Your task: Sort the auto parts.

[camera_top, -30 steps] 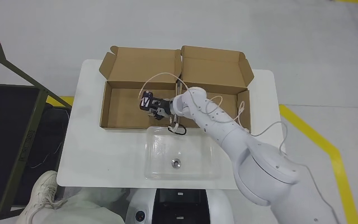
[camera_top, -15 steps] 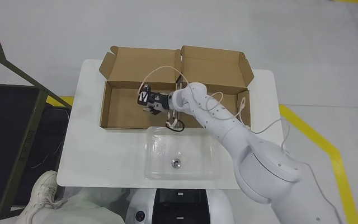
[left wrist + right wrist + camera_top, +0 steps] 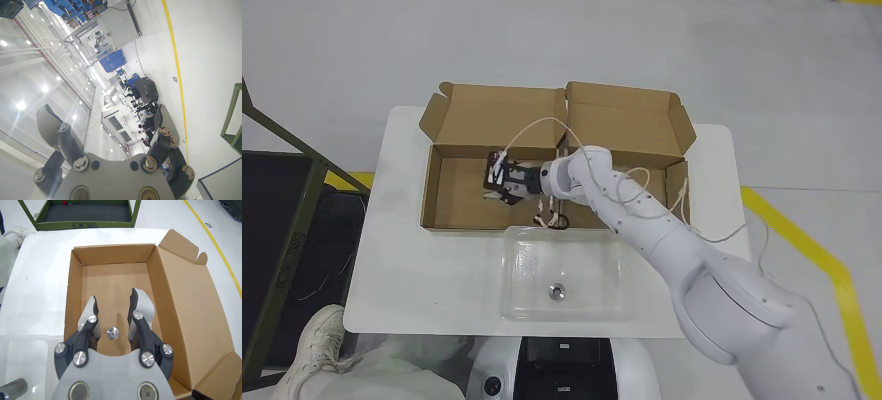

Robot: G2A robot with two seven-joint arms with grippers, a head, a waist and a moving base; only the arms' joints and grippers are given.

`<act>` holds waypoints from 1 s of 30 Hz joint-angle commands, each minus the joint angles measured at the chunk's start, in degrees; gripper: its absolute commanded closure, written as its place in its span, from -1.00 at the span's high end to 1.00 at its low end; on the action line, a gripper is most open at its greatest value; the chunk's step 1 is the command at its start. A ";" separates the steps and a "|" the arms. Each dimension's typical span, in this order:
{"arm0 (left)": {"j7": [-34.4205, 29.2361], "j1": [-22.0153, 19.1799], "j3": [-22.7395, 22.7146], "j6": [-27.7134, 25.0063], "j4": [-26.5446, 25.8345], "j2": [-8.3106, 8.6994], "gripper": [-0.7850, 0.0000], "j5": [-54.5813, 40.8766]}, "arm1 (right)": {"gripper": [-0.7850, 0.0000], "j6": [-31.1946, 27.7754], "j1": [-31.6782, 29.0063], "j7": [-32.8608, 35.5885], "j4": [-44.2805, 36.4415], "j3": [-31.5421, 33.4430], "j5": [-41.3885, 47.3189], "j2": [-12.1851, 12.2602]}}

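My right gripper [image 3: 114, 295] stands open above the floor of the left cardboard box [image 3: 162, 279]. A small round silver part [image 3: 112, 333] lies on the box floor below it, between the finger bases and touching neither finger. From above, the right gripper [image 3: 498, 176] sits over the middle of the left box [image 3: 428, 190]. A metal cylinder [image 3: 557, 291] rests in the clear tray [image 3: 512, 300], and it also appears as a grey cylinder [image 3: 16, 386] in the right wrist view. My left gripper [image 3: 103, 109] is open, holds nothing and points about level into the room.
A second open cardboard box [image 3: 627, 125] stands to the right of the first, both with lids folded back. The white table [image 3: 392, 260] has bare room left of the boxes. A green cart [image 3: 85, 224] stands past the table's edge.
My right gripper has risen higher over the left box.
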 commanded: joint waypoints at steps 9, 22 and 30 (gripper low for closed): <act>0.00 0.00 0.00 0.00 0.00 0.00 1.00 0.00 | -0.03 -0.24 -7.80 7.80 -17.63 8.65 -2.10 7.38; 0.00 0.00 0.00 0.00 0.00 0.00 1.00 0.00 | 0.08 -7.47 -26.83 22.33 -48.51 25.38 -3.95 16.68; 0.00 0.00 0.00 0.00 0.00 0.00 1.00 0.00 | 0.21 -12.21 -35.67 28.20 -60.21 31.76 -3.86 19.73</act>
